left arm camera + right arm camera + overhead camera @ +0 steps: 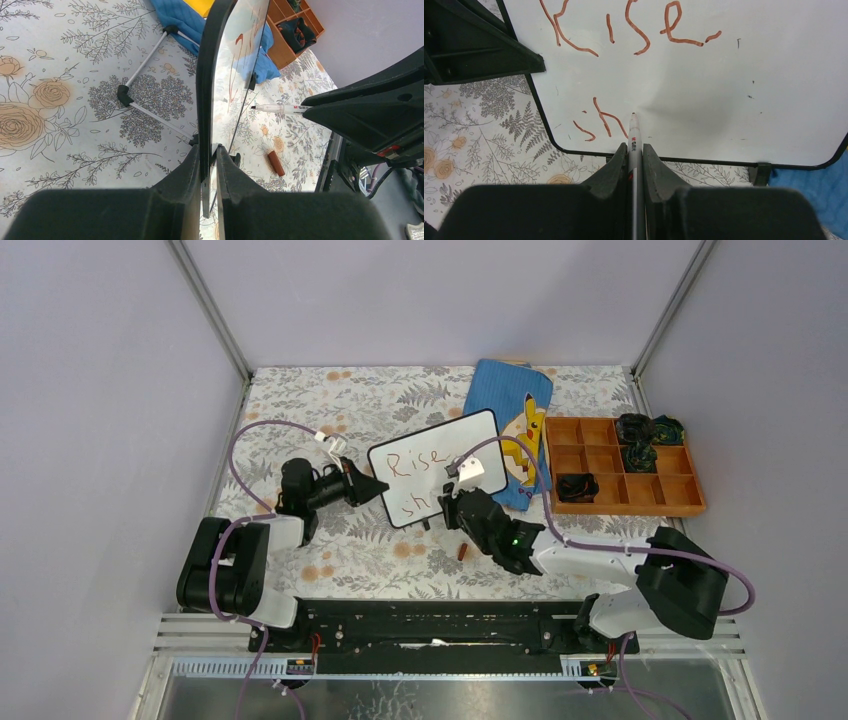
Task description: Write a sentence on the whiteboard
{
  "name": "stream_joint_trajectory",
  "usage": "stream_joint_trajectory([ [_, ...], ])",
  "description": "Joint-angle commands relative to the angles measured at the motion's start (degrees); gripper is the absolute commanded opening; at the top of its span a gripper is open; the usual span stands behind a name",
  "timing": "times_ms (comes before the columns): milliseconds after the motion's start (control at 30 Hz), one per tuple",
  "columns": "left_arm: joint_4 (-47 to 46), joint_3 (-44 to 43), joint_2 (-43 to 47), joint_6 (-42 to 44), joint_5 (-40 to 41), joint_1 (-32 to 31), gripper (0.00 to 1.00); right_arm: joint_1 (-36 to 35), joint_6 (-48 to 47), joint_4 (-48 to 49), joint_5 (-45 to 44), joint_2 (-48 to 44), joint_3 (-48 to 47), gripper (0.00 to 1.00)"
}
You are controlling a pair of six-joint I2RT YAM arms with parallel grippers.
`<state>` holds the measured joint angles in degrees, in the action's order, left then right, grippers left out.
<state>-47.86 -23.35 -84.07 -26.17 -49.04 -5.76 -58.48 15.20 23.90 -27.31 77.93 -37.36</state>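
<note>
Whiteboard (pixel 435 468): stands propped at a tilt in the middle of the table (pixel 350 550), between the two arms, with a blue pouch (pixel 505 405) just behind it and a wooden tray (pixel 690 508) well off to the right.
Writing so far: "Rise" on the upper line and "sh" begun on the lower one, all in red-brown ink.
Left hand (pixel 209 165): closed on the board's left edge, with the black frame pinched between its two fingers.
Right hand (pixel 635 150): closed on a marker (pixel 634 137), gripped along the barrel with the tip pointing forward.
Marker tip: at the white face just right of the "sh"; whether it actually presses I cannot tell.
Cap (pixel 461 552): lies loose on the table near the board's lower edge.
Weight: the board looks thin and light, so pen pressure would probably push it back or slide it.
Stiffness: likely a rigid panel that will not bend under the tip.
Surface: the face is glossy and probably slippery, and wet ink on it would smear at a touch.
Support: a thin wire stand (pixel 122 95) behind it looks too slight to hold it firm alone.
Where to hold: the frame edge, away from the writing, as the left hand does.
Risk: a hard stroke could twist the board in a one-edge pinch.
</note>
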Motion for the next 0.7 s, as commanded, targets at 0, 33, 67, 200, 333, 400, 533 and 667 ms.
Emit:
stream_joint_trajectory([
  [0,6.4,0.5,-0.9,3.4,2.1,-1.0,0.0,0.3,-0.7,4.2,0.4,1.4,-3.6,0.0],
  [33,6.4,0.5,-1.0,3.4,2.1,-1.1,0.0,0.3,-0.8,4.3,0.4,1.8,-3.8,0.0],
  [67,6.4,0.4,-0.9,3.4,2.1,-1.1,0.0,0.3,-0.8,4.3,0.4,2.0,-4.0,0.0],
  [200,6.5,0.4,-0.9,3.4,2.1,-1.1,0.0,0.3,-1.0,4.2,-0.5,3.5,-4.9,0.0],
  [333,6.6,0.4,-0.9,3.5,2.1,-1.1,0.0,0.3,-1.1,4.0,-1.3,5.1,-5.8,0.0],
  [400,6.6,0.4,-0.9,3.6,2.1,-1.1,0.0,0.3,-1.1,3.8,-1.8,5.7,-6.1,0.0],
  [533,6.8,0.4,-0.9,3.7,2.1,-1.1,0.0,0.4,-1.0,3.5,-2.8,6.7,-6.4,0.0],
  [667,6.8,0.3,-0.9,3.7,2.1,-1.1,0.0,0.5,-0.5,2.9,-3.9,6.9,-6.1,0.0],
])
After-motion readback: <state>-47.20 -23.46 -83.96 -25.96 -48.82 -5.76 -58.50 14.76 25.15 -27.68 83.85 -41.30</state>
